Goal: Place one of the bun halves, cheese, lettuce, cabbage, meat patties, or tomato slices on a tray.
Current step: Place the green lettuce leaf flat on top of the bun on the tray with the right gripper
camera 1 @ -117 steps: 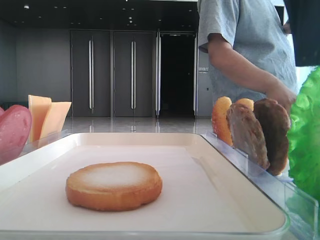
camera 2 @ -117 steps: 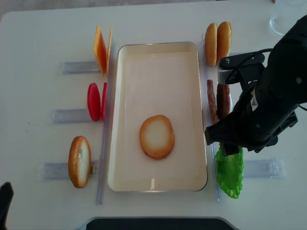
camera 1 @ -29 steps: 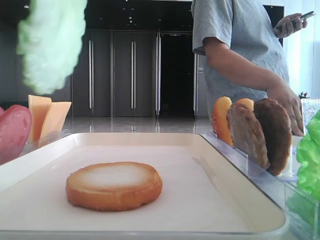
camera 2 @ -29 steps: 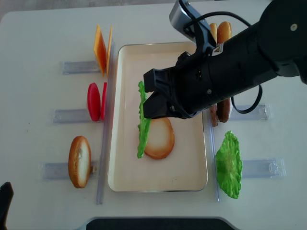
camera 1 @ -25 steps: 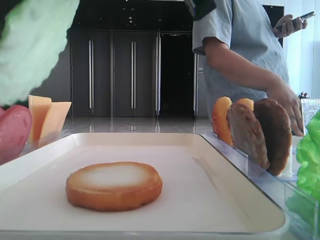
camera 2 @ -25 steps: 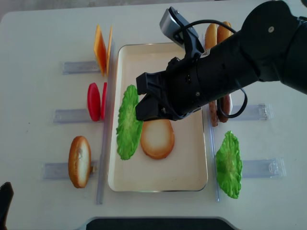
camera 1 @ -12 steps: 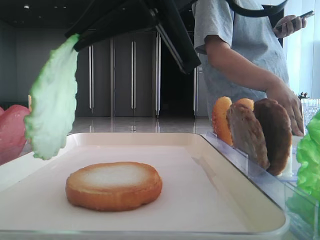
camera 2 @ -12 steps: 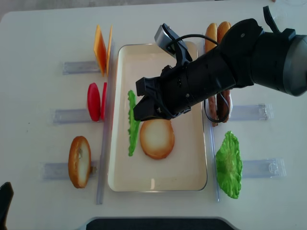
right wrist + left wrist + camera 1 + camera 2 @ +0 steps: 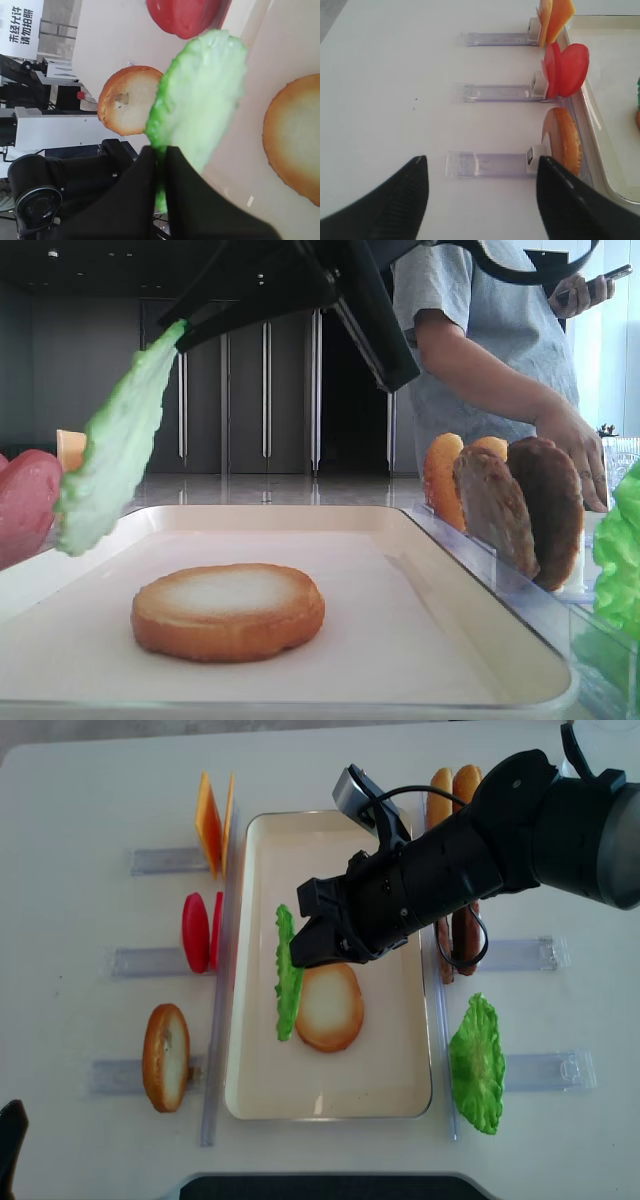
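Carrying lettuce (image 9: 287, 975) over the tray (image 9: 262, 1090): right gripper (image 9: 306, 950) clamped on its top edge, leaf hanging above the tray's left side, just beside the bun (image 9: 328, 1008). Left gripper (image 9: 480, 195) gapes idle over the desk's left. Next, likely: shift right over the bun, lower, release.

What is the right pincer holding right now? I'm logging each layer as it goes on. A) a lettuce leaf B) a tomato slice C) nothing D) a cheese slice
A: the right pincer is shut on the edge of a lettuce leaf, which hangs above the tray just left of the bun half lying there.
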Tool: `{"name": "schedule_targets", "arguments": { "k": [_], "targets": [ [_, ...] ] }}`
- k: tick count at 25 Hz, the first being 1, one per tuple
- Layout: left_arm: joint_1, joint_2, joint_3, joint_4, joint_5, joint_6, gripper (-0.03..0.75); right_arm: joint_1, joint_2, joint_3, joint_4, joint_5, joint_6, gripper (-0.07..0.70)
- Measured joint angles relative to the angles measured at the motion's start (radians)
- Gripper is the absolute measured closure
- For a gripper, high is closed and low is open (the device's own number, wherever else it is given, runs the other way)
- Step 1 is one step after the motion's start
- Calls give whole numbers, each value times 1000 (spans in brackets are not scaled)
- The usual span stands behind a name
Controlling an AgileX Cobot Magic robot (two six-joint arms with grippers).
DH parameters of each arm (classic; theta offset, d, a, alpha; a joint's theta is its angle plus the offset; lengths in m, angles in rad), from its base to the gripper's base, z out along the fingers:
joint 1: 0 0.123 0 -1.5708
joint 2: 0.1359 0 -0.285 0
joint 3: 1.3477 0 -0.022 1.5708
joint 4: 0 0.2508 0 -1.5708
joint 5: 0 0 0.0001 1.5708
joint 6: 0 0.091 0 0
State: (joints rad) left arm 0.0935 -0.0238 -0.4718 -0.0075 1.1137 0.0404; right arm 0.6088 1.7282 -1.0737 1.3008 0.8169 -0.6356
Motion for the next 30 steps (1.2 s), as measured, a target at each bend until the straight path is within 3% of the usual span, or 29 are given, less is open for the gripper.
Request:
{"name": "schedule_targets", "arguments": {
  "k": [15,30],
  "targets": [
    [0,0,0,0,0,0,201,-4,62,0,20,33,-83,605],
    [0,0,0,0,0,0,201,-62,76,0,20,85,-117,605]
  ]
}}
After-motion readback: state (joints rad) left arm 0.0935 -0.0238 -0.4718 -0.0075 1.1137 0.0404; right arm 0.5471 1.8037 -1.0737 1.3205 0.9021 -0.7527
